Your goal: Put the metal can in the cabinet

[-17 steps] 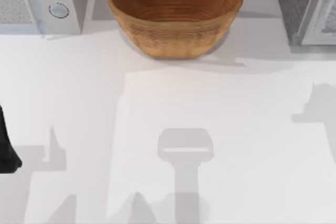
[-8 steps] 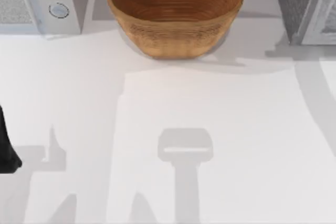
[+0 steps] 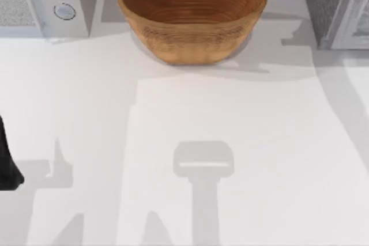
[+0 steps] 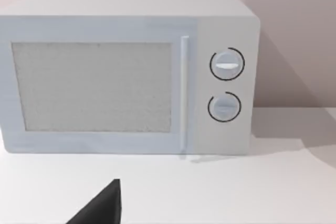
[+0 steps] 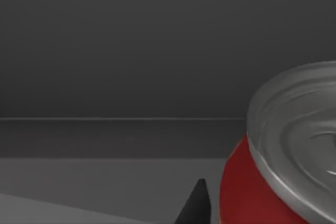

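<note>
Metal can [image 5: 283, 171] inside dark cabinet [image 3: 334, 4] interior, beside right claw fingertip [image 5: 197, 203]; grip state unclear; release, withdrawal likely left; left arm parked at counter's left edge

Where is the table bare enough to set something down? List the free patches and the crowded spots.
Free: the broad white table in front of the brown wicker bowl, from left to right edge. Crowded: the back row, where the white two-knob box, the bowl and the grey speckled cabinet stand. The black left arm sits at the left edge.
</note>
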